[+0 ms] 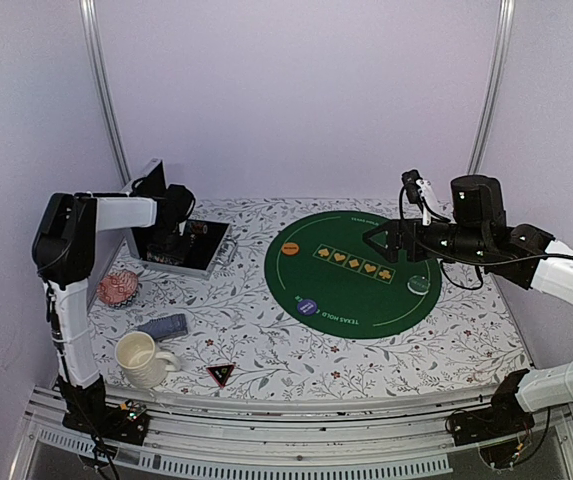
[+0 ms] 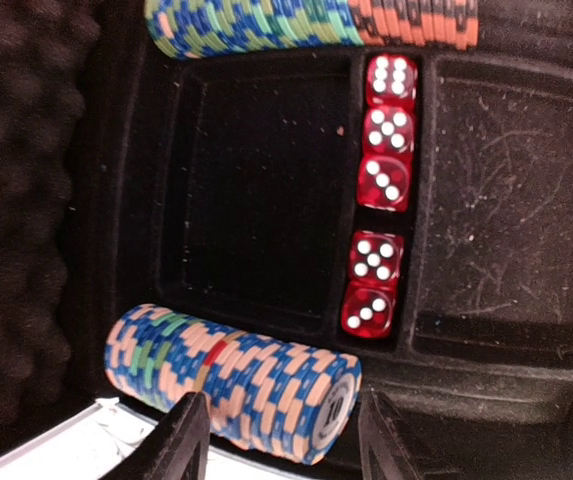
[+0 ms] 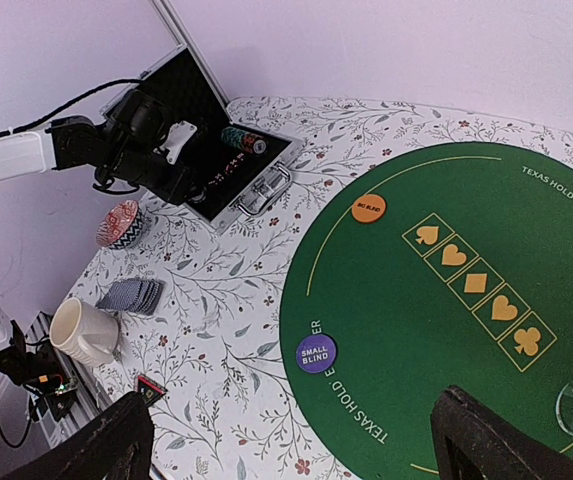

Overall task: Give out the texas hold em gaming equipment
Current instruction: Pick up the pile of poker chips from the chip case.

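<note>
left tool (image 2: pixel 281 420) and right tool (image 3: pixel 294 400) released; only left wrist shows red dice (image 2: pixel 384 183).

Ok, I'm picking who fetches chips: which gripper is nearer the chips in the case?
Left. The left gripper hovers directly over the chips in the case, fingers straddling one row; the right gripper is far off, above the green mat.

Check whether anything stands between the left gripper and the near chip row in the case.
Nothing visible does. The left gripper hangs open directly over the chip row; the red dice lie in their own slot beyond it.
</note>
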Controlling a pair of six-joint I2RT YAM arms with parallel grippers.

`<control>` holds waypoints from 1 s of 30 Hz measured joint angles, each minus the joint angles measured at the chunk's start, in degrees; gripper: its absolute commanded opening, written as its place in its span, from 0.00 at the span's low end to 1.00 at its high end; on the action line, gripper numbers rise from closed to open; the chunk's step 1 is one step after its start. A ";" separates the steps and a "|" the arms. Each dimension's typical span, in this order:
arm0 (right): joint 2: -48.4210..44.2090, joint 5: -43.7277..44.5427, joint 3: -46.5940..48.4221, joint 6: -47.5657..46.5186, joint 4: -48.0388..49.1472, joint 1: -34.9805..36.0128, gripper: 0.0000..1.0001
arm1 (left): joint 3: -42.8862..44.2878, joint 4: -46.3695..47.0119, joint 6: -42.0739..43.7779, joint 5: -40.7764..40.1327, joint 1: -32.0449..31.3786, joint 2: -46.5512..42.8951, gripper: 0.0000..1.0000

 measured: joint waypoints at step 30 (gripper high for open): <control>-0.28 0.04 -0.13 0.02 -0.11 0.00 0.99 | -0.46 1.86 0.92 5.79 -0.79 -0.55 0.54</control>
